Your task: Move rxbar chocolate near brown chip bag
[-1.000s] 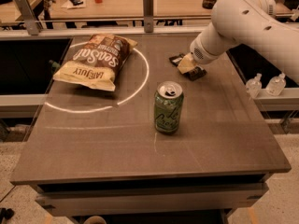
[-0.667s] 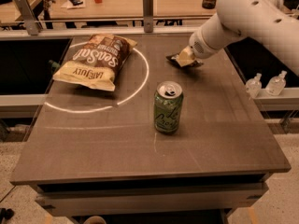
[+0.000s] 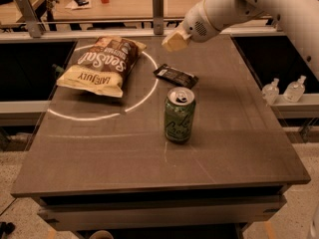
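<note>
Green soda can (image 3: 180,115) upright on table (image 3: 239,148); 2 clear bottles (image 3: 270,91) at right

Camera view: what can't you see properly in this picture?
- Camera view: print on the rxbar chocolate is too small to read.
- The arm behind the gripper, hovering beyond the bar, is cut off by the top and right edges.
- The green can hides its own far side.

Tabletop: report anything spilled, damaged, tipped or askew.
Nothing is spilled or damaged. The green can stands upright. The rxbar chocolate lies flat, skewed to the table edges, just right of the brown chip bag without touching it. The gripper hovers above the far side, apart from the bar.
</note>
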